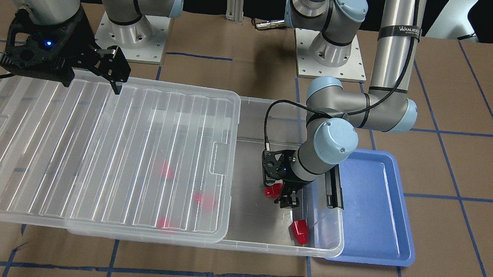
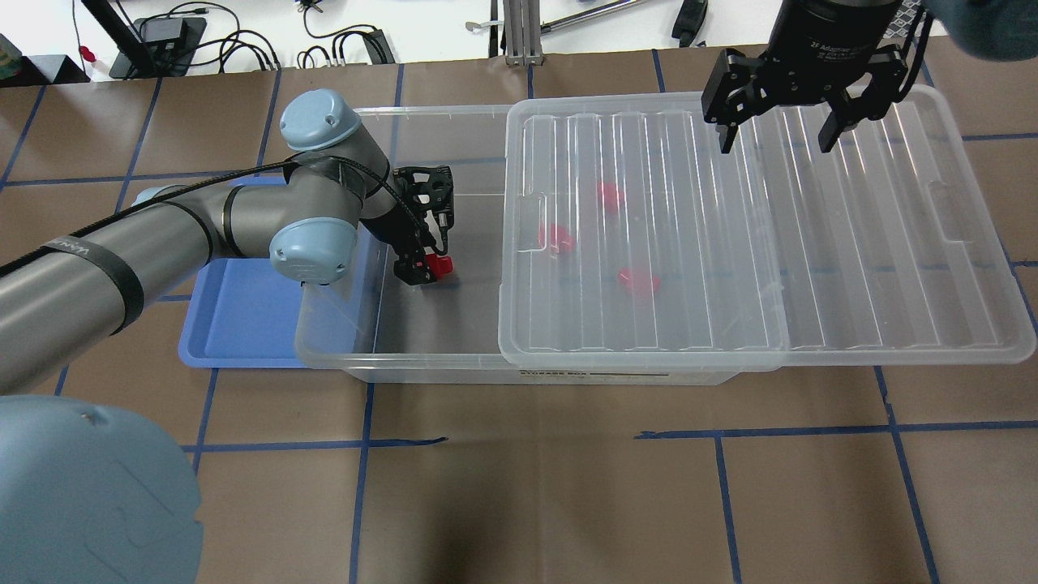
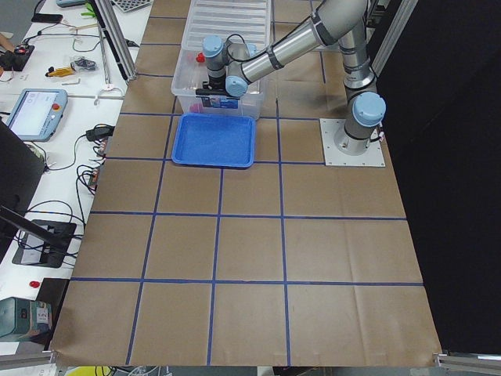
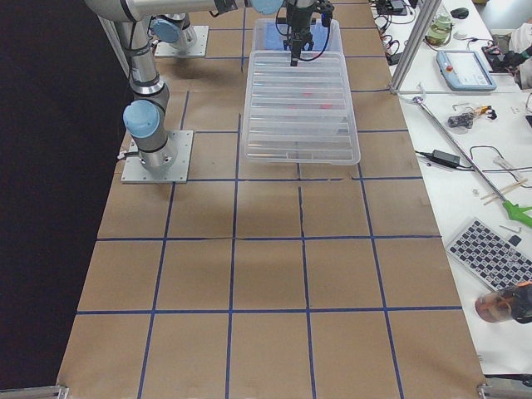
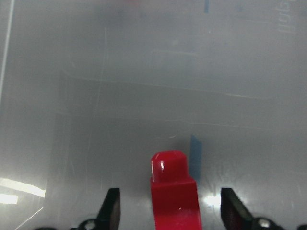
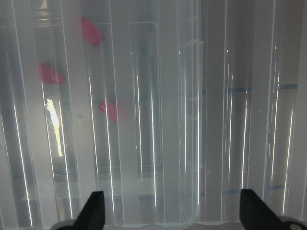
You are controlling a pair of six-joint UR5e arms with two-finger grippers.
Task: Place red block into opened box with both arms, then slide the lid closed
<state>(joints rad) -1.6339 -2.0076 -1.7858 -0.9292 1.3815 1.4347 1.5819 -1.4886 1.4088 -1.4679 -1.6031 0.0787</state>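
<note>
1. Brown paper crossed by blue tape lines covers the surface [image 2: 527, 495], and a long clear box [image 2: 405, 369] lies across it.
2. The left hand [image 2: 422, 272] reaches down into the uncovered end of the box with its fingers spread.
3. The red block [image 2: 440, 265] sits between those spread fingers. The wrist view shows a clear gap on each side, so neither finger presses it. Its narrow stub points away from the hand.
4. A second red block [image 1: 300, 232] lies on the box floor near the left hand, toward the operators' side and close to the box's end wall.
5. The lid [image 2: 811, 268], ribbed and translucent, covers the rest of the box. It overhangs well past the box end that is farthest from the left hand.
6. The right hand [image 2: 777, 139] hangs over the lid near its far long edge, fingers spread wide and holding nothing. Whether the fingertips touch the lid cannot be told.
7. Three more red blocks [image 2: 558, 237] [image 2: 608, 195] [image 2: 639, 281] show as blurred shapes through the lid, between the two hands.
8. A blue tray [image 2: 243, 324] lies behind the left hand's wrist, with the box's end overlapping its edge.
</note>
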